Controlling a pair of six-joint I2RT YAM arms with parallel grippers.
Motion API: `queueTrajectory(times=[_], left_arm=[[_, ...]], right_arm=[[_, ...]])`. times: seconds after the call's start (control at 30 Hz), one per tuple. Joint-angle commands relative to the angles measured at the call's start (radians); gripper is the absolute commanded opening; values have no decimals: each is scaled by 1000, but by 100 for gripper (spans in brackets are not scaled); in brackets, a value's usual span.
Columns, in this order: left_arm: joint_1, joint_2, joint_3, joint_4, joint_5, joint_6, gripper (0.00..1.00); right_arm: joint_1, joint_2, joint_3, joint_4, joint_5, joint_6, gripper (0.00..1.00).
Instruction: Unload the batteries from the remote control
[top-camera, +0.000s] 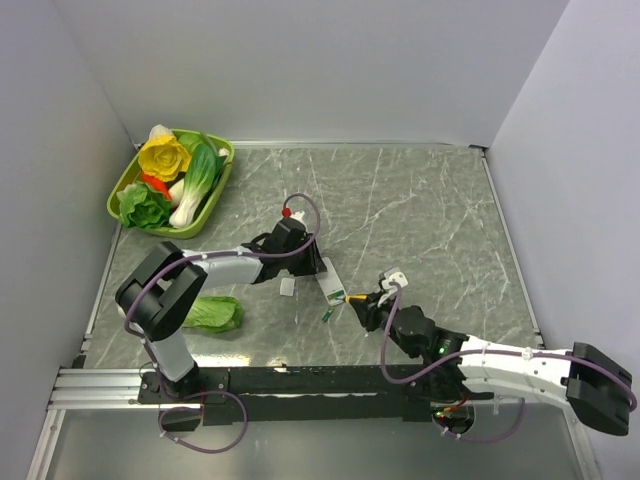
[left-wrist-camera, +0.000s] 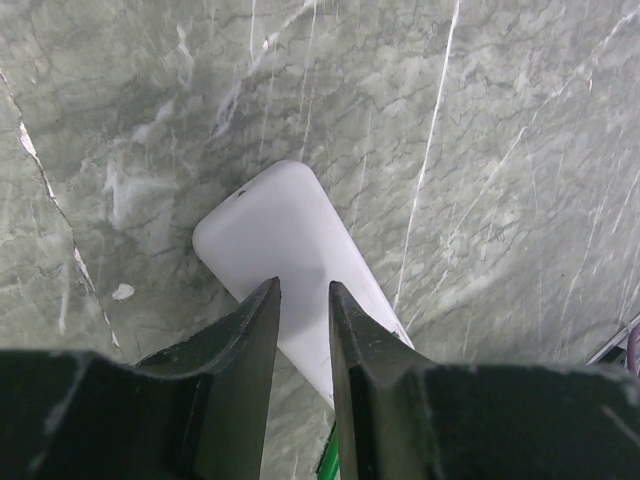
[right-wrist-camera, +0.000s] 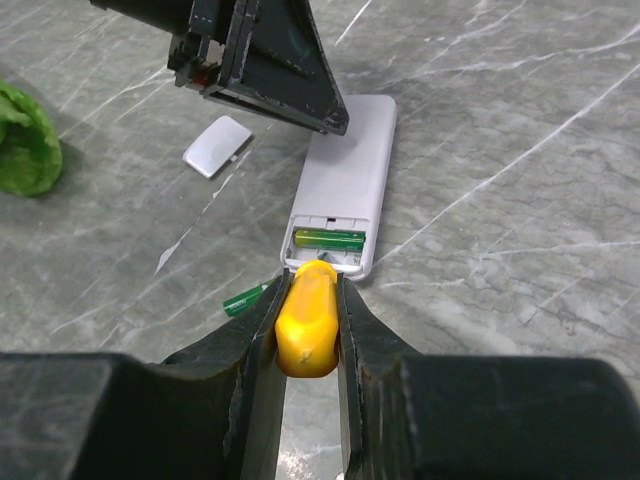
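The remote control lies back-up on the table, its long axis running straight away from the right tool, which grips a yellow-handled screwdriver aimed at the open bay. One battery sits crosswise inside; another lies just beside. The left tool, nearly closed, presses the far end.

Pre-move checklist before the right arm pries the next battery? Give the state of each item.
1. Cover off the remote: ok; the cover lies on the table apart from it, and the compartment is open.
2. Right tool holding the screwdriver: ok, yellow handle clamped between both fingers.
3. Screwdriver tip at the compartment: cannot tell, the handle hides the tip.
4. Left tool bracing the remote: cannot tell; it is over the far end, contact unclear.
5. Batteries out: not ok; one battery is in the compartment, another lies on the table beside the remote.
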Motion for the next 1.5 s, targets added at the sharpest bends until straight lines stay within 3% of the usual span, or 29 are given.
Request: queueTrajectory(times=[0.0,0.23,0.43,0.6,0.73,1.2,1.47], left_arm=[[6,28,-28,8,-21,-7,33],[12,4,-61,11,-20,-13,32],[14,-10,-84,2,-17,-13,33],[14,-13,-100,7,-9,-17,33],[14,-10,-106,10,-11,-16,33],[14,14,-98,25,-2,-31,33],[14,13,-87,22,0,-33,33]], right_arm=[[77,26,-15,59,131,-42,0],[238,145,-9,100,316,-17,0],[379,306,-36,247,526,35,0],[457,487,30,246,654,64,0],[469,546,1,363,654,81,0],[486,544,-18,277,698,168,0],[473,684,-52,660,665,-25,0]])
